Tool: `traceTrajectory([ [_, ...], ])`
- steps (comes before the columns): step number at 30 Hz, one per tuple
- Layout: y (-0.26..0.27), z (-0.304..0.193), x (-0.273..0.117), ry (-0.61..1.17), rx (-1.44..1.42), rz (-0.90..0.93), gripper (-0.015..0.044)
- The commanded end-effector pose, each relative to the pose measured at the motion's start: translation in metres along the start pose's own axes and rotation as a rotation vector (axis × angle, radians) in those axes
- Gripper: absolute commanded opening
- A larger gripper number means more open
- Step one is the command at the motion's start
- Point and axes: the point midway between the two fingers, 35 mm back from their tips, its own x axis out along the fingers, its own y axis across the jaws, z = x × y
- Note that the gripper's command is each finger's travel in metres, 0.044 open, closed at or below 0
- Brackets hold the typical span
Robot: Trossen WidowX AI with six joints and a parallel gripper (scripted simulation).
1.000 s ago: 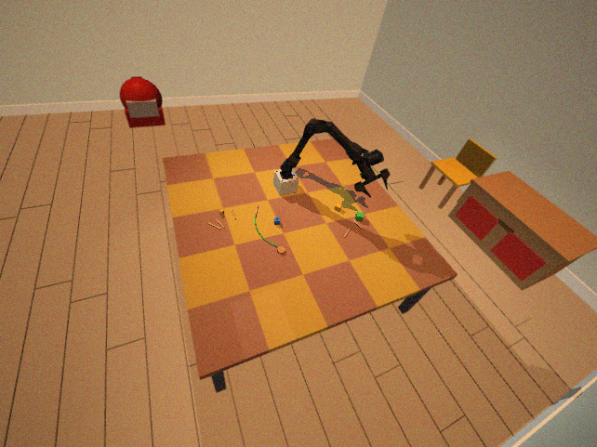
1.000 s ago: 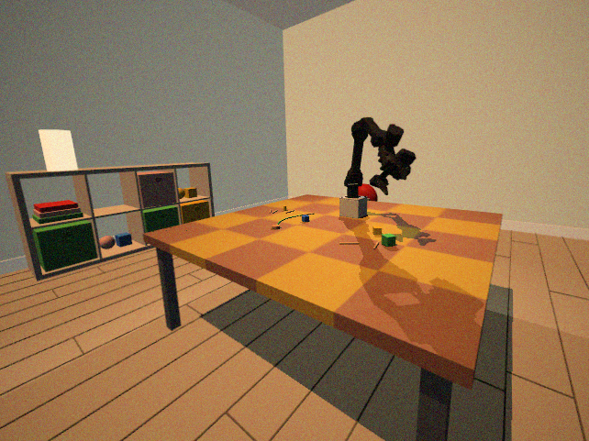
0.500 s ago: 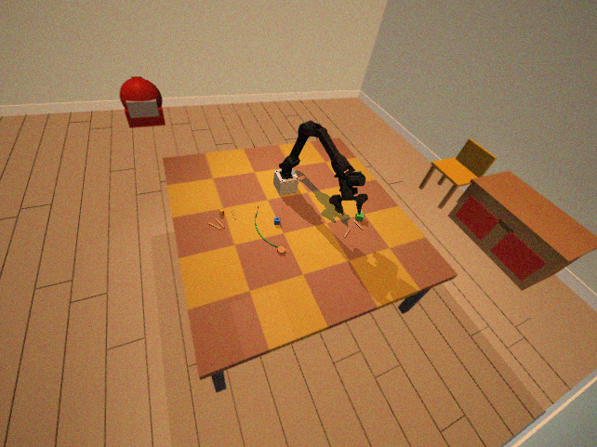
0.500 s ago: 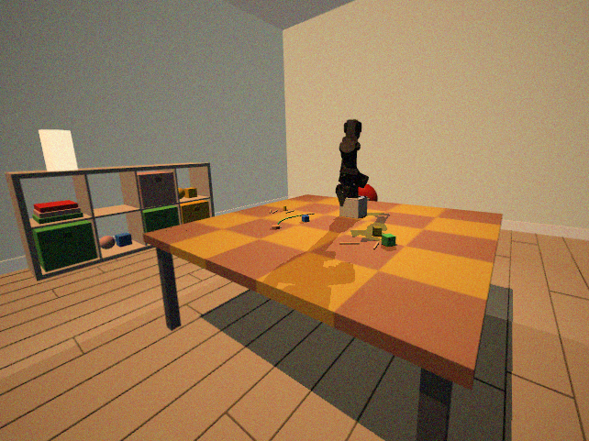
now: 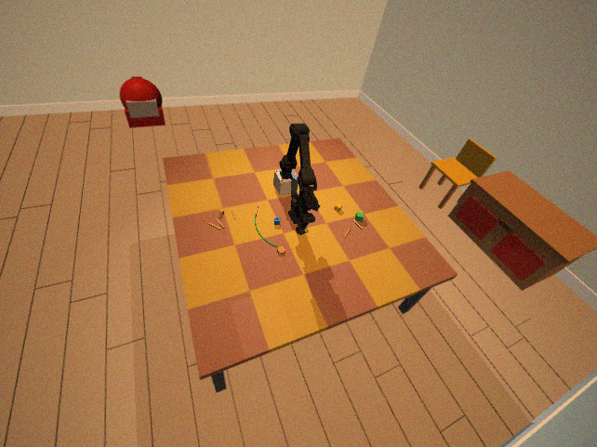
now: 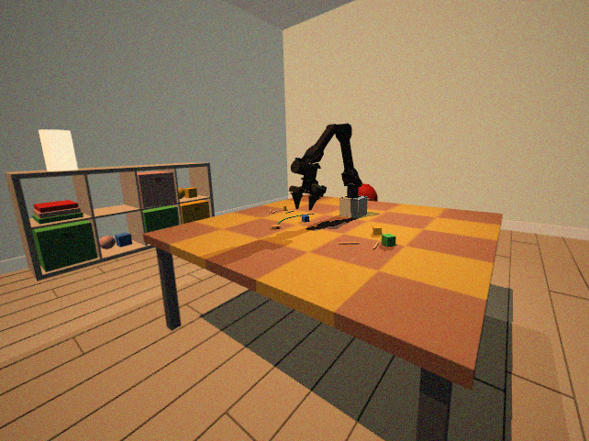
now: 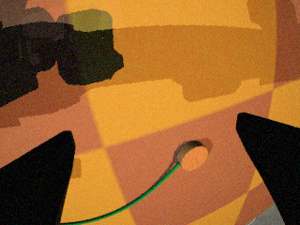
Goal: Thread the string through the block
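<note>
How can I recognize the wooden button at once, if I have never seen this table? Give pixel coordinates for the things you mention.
Find the checkered table [image 5: 279, 308] [image 6: 294, 283], then the green string [image 5: 258, 231] [image 7: 141, 197] curving over it. The round wooden button [image 5: 281, 251] [image 6: 275, 227] [image 7: 194, 157] lies at one end of that string. The blue cube [image 5: 276, 220] [image 6: 305, 218] nearby has no string attached.
</note>
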Motion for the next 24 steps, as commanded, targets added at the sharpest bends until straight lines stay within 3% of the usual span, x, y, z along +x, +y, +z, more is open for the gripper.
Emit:
traceTrajectory([
  [1, 0.043, -0.048, 0.011, 0.006, 0.189, 0.124, 0.0440],
  [6, 0.095, -0.092, 0.014, 0.002, 0.413, 0.247, 0.0440],
  [20, 0.097, -0.094, 0.014, 0.004, 0.438, 0.252, 0.0440],
  [24, 0.097, -0.093, 0.012, 0.045, 0.762, 0.252, 0.0440],
])
